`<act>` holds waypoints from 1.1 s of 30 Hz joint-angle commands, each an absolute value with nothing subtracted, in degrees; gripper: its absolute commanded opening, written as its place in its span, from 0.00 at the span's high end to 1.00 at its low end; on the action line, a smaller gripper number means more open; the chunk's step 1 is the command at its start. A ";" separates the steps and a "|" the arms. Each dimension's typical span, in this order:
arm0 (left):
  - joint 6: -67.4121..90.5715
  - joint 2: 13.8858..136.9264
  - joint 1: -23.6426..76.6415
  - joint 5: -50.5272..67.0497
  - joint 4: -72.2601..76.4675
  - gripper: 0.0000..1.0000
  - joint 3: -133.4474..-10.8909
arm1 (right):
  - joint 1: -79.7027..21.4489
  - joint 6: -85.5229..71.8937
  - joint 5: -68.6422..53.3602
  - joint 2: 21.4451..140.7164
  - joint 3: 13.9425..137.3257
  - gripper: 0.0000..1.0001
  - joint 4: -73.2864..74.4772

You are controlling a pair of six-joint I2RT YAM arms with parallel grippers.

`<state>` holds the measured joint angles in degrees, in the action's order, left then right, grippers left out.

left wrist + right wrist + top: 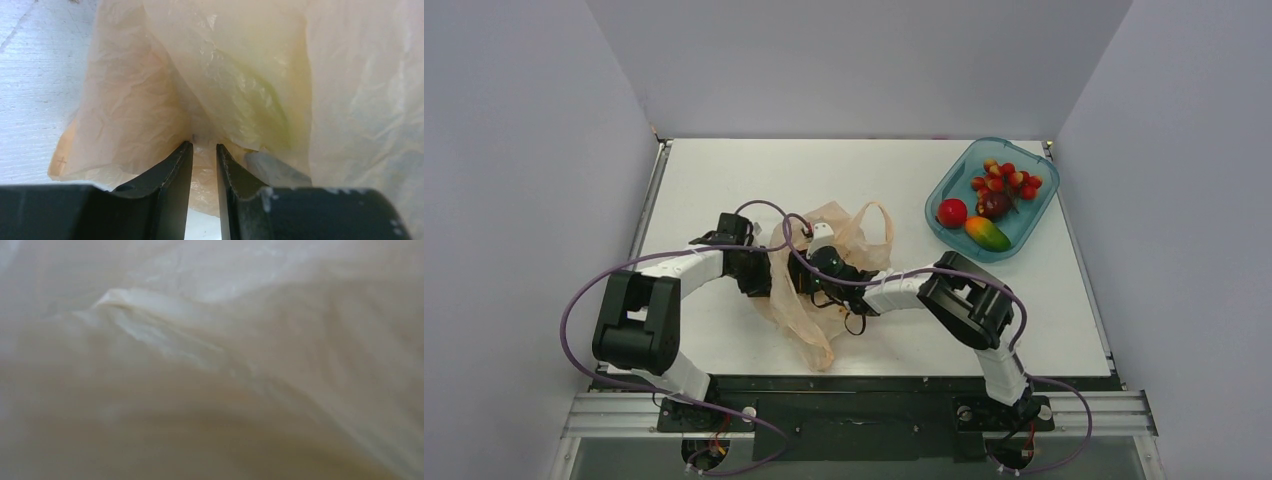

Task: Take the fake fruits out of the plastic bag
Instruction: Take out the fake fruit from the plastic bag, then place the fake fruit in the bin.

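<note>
While right gripper (824, 270) sits buried in plastic bag (809, 325) (jaws unreadable), left gripper (205, 147) pinches its film.

Thin crinkly translucent plastic bag (140, 100), glossy plastic tub (959, 170), matt table (724, 180)

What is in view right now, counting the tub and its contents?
plastic bag: one, pale-orange translucent, crumpled mid-table between the arms
tub: one, teal translucent, far right of the table
berry cluster: one, red, far part of the tub
round ball: one, red, left side of the tub
maroon fruit: one, dark, middle of the tub
mango-shaped fruit: one, orange-green, near side of the tub
table: one, white
cables: purple, looping off both arms
left tool: black, closed on bag film
right tool: black, fingers hidden in the bag, open or shut unclear
</note>
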<state>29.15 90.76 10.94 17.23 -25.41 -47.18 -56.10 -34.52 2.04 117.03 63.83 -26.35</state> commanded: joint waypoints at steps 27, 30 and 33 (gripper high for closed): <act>22.77 92.70 4.08 6.96 -32.47 0.78 -58.68 | -55.43 -28.54 8.19 73.10 47.17 0.95 -1.02; 21.71 89.58 3.54 4.47 -36.46 0.75 -62.44 | -55.23 -28.30 9.78 64.04 46.40 0.96 5.46; 21.27 83.84 2.85 1.79 -40.30 0.70 -65.58 | -54.95 -27.97 11.96 58.24 47.02 0.96 8.93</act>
<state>23.59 91.72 3.60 6.37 -34.48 -59.79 -55.46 -29.19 8.95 65.23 46.24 3.27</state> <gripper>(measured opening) 0.275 0.352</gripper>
